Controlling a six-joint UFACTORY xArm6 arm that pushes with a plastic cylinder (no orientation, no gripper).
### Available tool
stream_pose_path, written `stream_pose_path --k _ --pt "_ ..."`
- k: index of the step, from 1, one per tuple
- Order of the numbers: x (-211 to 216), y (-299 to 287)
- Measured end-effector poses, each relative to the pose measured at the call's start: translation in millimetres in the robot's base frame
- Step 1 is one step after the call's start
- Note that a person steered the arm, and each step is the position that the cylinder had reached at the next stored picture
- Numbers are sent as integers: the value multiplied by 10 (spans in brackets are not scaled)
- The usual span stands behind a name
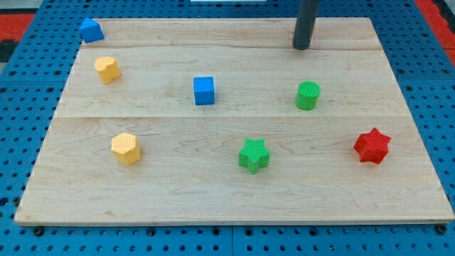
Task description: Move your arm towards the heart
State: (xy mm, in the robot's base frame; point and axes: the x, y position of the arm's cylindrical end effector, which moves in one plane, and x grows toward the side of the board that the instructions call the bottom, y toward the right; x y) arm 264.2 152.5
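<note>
item: my tip [301,47], end of a plain dark rod; no tool with jaws to spread or press, touching no block, near the view's top edge of the table [213,206].
item: yellow heart [106,69], as i judge its notched shape; upper left, well apart from my tip.
item: yellow hexagon [126,148], lower left.
item: blue cube [203,90], between my tip and the heart, so likely to be skirted.
item: blue block [90,30], top left corner.
item: green cylinder [308,94], below my tip.
item: green star [254,154]; red star [372,146].
containers: none.
</note>
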Motion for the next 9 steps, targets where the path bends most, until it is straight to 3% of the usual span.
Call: stream_pose_path --k 4,6,7,8,9 --pt "58 175" --pt "419 206" --pt "707 -235" --pt "712 -1225" --pt "267 -1581"
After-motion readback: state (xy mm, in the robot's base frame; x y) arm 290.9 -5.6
